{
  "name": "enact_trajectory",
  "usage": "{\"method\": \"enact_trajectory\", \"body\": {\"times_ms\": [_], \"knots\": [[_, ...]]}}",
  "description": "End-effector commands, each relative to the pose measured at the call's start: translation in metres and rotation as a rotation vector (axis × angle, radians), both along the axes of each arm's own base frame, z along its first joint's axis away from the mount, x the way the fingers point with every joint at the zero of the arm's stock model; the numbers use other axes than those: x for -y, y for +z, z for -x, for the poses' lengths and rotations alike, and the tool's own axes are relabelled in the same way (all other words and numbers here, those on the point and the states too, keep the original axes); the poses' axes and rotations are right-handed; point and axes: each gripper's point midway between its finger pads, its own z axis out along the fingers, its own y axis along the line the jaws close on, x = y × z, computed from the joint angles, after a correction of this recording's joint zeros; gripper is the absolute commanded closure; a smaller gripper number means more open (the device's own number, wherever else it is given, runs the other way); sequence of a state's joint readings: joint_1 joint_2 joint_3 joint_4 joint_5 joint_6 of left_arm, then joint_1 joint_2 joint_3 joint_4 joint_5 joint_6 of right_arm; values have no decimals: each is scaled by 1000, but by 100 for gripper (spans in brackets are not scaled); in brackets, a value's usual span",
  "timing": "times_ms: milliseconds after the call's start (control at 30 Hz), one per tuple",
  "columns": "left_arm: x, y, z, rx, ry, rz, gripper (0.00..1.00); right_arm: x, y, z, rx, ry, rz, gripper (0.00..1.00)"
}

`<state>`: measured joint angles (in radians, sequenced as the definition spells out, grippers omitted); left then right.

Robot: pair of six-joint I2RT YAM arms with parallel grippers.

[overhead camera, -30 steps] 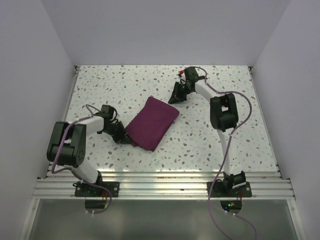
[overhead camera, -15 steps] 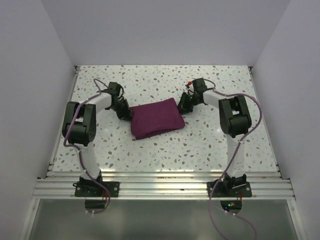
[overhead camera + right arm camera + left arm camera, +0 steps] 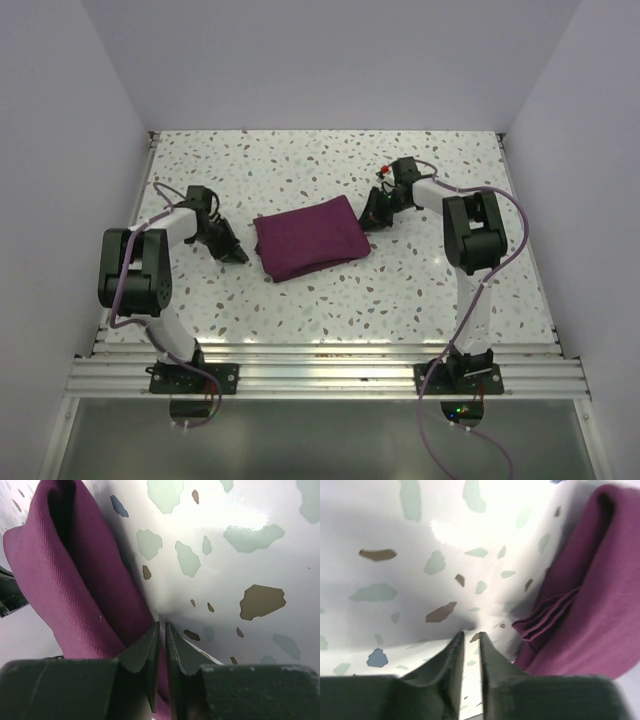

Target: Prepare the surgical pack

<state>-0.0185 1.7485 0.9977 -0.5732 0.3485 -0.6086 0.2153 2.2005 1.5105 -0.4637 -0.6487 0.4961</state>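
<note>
— Where does your left claw (image 3: 471,636) stand?
— Open only a slit, empty, just left of the surgical pack (image 3: 308,237), which lies folded on the middle of the table (image 3: 400,290).
— And your right claw (image 3: 161,626)?
— Almost closed at the middle of the pack's right edge. I cannot tell whether it pinches cloth.

1 folded purple surgical pack (image 3: 308,238), 1 speckled table (image 3: 420,290), 1 left gripper (image 3: 238,256), 1 right gripper (image 3: 368,222).

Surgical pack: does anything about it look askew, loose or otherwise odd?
Only minor things. The surgical pack lies folded on the table, turned slightly off square to the table's edges, and in the left wrist view its layers fan out unevenly at one corner. No damage or spill shows.
</note>
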Motion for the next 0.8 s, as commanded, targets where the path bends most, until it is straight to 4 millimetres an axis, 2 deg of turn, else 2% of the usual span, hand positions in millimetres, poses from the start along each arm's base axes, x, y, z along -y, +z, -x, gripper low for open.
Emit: {"method": "enact_trajectory", "body": {"times_ms": [0, 33, 100, 400, 567, 767], "knots": [[14, 15, -27, 127, -28, 118, 83, 4, -3, 2, -6, 32, 28, 86], [9, 9, -28, 114, -8, 143, 86, 4, -3, 1, -5, 33, 28, 86], [15, 9, -32, 117, -6, 192, 90, 5, -3, 1, -8, 35, 30, 86], [28, -6, -39, 97, 1, 291, 98, 5, -5, 1, -9, 34, 33, 86], [33, -1, -39, 112, -1, 341, 100, 4, -9, 2, -16, 35, 34, 87], [34, 18, -39, 189, 1, 350, 100, 3, -10, 2, -19, 35, 22, 87]]}}
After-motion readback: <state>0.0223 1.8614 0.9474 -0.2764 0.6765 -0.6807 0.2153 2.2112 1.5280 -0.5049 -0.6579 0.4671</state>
